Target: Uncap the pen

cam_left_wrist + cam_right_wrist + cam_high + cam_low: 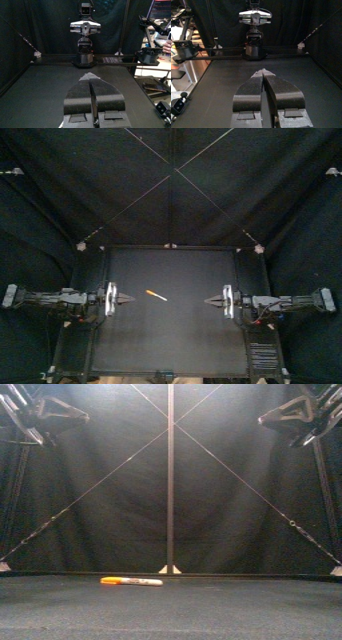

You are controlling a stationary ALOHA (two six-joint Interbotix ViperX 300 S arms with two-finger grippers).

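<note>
Black curtains hang round a matte, faintly grainy black counter point(174, 343), on which the pen point(156, 295) is laid flat and slightly slanted, a little left of the middle, between the two arms and touched by neither. The left gripper point(128, 299) is held near the pen with its jaws pressed together. The right gripper point(209, 300), farther off, is likewise closed. The pen is a thin, smooth cylinder with a white barrel point(144, 582) and a short orange cap point(111, 580) at its left end. Being round and light, it could be rolled or skidded away if it is nudged by a closed or half-opened jaw. The cap offers little length, so a pinch could slip off it or land on the barrel. A pull off the pen's axis could jam the cap.
</note>
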